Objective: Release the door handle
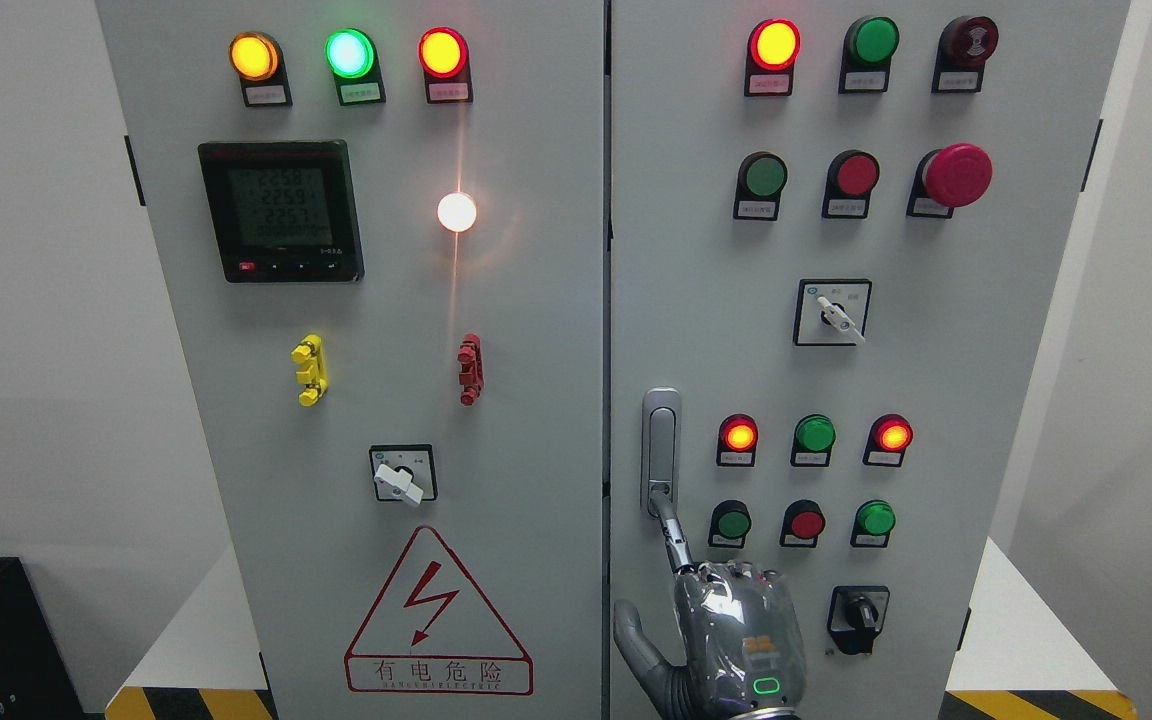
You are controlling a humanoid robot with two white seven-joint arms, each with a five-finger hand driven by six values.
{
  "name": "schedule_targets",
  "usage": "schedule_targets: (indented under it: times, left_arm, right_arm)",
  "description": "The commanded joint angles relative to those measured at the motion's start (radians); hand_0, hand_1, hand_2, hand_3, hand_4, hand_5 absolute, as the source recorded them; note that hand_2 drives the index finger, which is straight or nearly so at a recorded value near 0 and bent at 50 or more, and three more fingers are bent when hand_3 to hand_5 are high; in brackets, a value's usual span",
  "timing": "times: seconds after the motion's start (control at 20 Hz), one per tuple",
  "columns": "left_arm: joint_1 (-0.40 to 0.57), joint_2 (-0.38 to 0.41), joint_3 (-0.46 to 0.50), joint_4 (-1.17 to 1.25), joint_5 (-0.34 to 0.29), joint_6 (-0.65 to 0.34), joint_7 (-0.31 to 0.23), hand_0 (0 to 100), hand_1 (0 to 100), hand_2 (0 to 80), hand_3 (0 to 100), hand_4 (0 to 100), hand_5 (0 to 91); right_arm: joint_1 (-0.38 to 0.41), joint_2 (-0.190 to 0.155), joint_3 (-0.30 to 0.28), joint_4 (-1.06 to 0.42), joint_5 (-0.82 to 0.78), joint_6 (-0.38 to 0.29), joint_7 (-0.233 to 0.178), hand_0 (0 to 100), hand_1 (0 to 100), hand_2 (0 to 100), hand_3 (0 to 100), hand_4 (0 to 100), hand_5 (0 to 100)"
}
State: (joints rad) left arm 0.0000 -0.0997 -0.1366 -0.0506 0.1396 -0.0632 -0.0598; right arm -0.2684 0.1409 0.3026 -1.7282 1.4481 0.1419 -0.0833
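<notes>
The silver door handle [661,440] stands upright in its recess at the left edge of the cabinet's right door [936,380]. My right hand [678,562] rises from the bottom edge just below it, back toward the camera. Its index finger [670,530] is stretched up and its tip touches the handle's lower end. The thumb [633,632] sticks out to the left and the other fingers are curled in. Nothing is clasped in the hand. Both doors look closed. My left arm does not show.
Around the handle the right door carries lit indicator lamps [739,435], push buttons [805,522], rotary switches [856,612] and a red emergency button [956,175]. The left door [536,400] has a meter [281,210] and a warning triangle [436,615]. White walls flank the cabinet.
</notes>
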Motion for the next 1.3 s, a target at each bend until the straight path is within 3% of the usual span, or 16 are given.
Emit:
schedule_targets:
  times: [0.0, 1.25]
  left_arm:
    - [0.02, 0.0, 0.0, 0.0, 0.0, 0.0, 0.0, 12, 56, 0.0, 0, 0, 0.0]
    - [0.02, 0.0, 0.0, 0.0, 0.0, 0.0, 0.0, 12, 56, 0.0, 0, 0, 0.0]
  right_arm:
    - [0.001, 0.0, 0.0, 0.016, 0.0, 0.001, 0.0, 52, 31, 0, 100, 100, 100]
    - [0.009, 0.0, 0.0, 0.018, 0.002, 0.002, 0.0, 53, 31, 1, 100, 100, 100]
